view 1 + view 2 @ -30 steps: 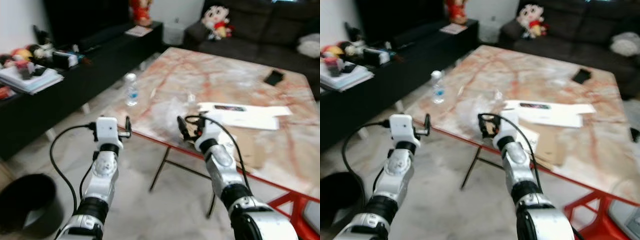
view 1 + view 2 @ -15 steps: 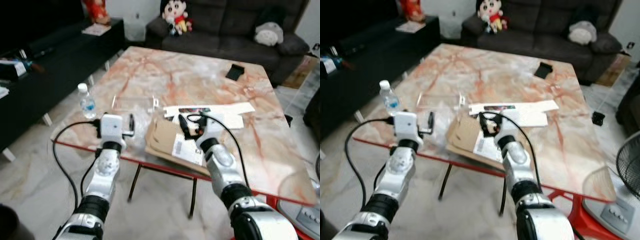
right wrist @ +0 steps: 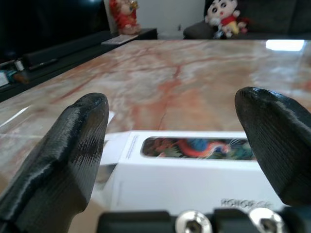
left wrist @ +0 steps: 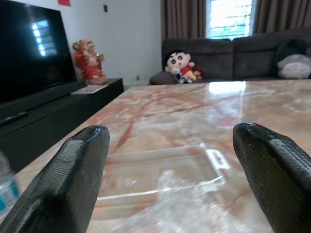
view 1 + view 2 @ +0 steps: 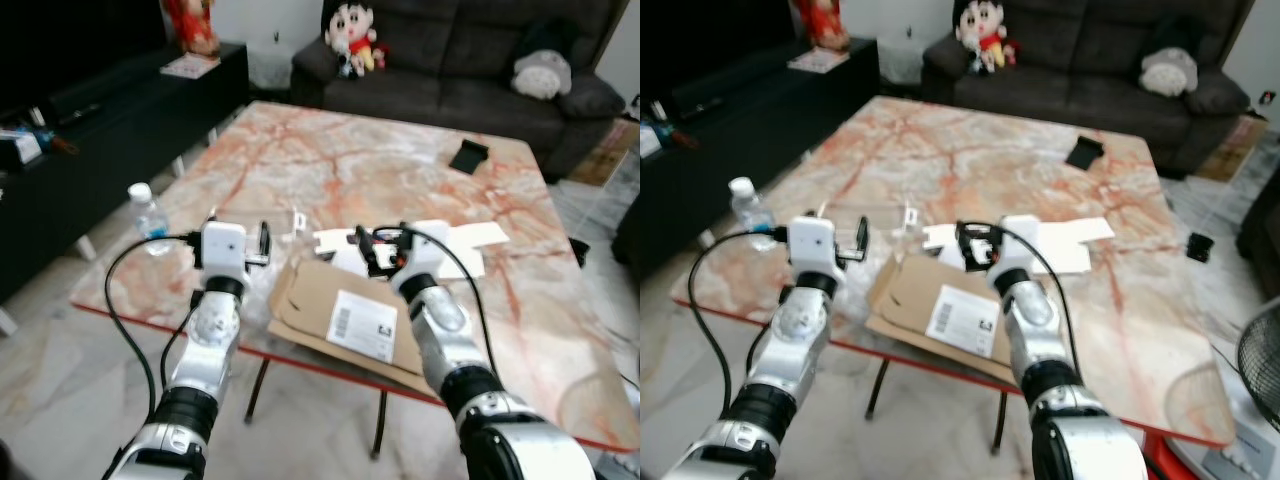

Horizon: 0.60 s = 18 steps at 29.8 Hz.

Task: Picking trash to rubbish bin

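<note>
Flat on the marble table (image 5: 400, 150), near its front edge, lies a brown cardboard sheet (image 5: 330, 310) with a white barcode label (image 5: 362, 325); a long white box (image 3: 194, 165) with a colourful printed window sits just behind it, and crumpled clear plastic (image 4: 165, 194) lies to its left. Both claws hover above this litter, released and gripping nothing: the left gripper (image 4: 170, 160) spread wide over the plastic, the right gripper (image 3: 175, 141) equally wide before the box. A water bottle (image 5: 148, 215) stands at the table's left edge.
</note>
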{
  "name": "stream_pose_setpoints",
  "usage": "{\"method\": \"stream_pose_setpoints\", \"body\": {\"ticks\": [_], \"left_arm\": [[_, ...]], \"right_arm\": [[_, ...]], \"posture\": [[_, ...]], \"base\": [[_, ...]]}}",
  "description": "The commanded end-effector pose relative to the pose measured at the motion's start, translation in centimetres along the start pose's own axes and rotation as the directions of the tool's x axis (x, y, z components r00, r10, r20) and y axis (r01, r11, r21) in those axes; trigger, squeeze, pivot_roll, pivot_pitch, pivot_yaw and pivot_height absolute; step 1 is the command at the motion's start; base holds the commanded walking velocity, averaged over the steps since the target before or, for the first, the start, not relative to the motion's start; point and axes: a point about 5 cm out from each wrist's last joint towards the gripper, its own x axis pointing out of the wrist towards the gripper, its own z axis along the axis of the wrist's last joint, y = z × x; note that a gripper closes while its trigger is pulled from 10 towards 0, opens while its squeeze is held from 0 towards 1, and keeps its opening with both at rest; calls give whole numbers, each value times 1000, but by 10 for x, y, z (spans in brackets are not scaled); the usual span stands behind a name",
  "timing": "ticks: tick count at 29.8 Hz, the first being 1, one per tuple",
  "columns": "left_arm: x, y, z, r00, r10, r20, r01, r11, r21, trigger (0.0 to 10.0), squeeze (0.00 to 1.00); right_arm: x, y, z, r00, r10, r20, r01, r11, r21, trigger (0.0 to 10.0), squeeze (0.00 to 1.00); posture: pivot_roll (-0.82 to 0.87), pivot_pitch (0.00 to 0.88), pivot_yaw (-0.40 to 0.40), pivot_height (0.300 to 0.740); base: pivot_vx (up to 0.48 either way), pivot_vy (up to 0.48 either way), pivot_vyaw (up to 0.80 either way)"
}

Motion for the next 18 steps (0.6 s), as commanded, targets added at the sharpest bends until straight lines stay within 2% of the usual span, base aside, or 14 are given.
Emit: {"method": "stream_pose_setpoints", "body": {"ticks": [1, 14, 18], "left_arm": [[2, 3, 5, 1000, 6, 18, -6, 1000, 10, 10000, 0], [11, 13, 3, 999, 22, -41, -21, 999, 38, 10000, 0], [23, 14, 1, 992, 40, -119, -29, 995, 92, 10000, 0]], "right_arm": [[3, 6, 1, 1000, 21, -5, -21, 1000, 1, 10000, 0], [2, 6, 1, 1000, 26, -2, -26, 1000, 1, 10000, 0], [2, 7, 0, 999, 33, -3, -33, 999, 0, 10000, 0]], "posture": [[21, 0, -84, 740], [21, 0, -87, 740], [14, 0, -91, 740]], "base": [[0, 0, 0], [0, 0, 0], [0, 0, 0]]}}
